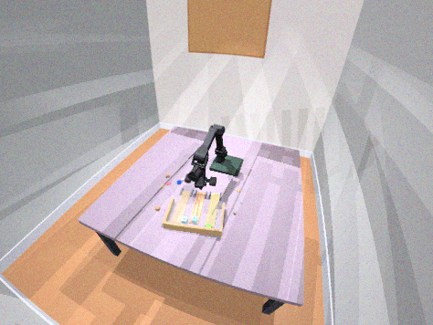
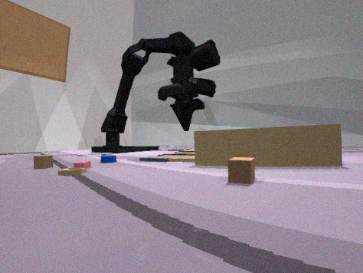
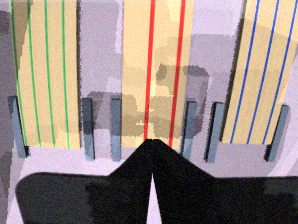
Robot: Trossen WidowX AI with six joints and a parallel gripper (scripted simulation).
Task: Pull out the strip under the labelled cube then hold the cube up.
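Observation:
In the wrist view three tan strips lie side by side: one with green lines on the left, one with red lines in the middle and one with blue lines on the right. Grey guide posts flank their near ends. My gripper is shut and empty, hovering above the near end of the red-lined strip. In the top view two light blue cubes and a green cube sit at the end of the wooden tray farthest from the arm. Their labels are too small to read.
The tray's tall side wall shows in the exterior view. Small loose blocks lie on the table: a brown cube, another brown one, a pink one, a blue one and a flat yellow one. The arm's dark base plate is behind the tray.

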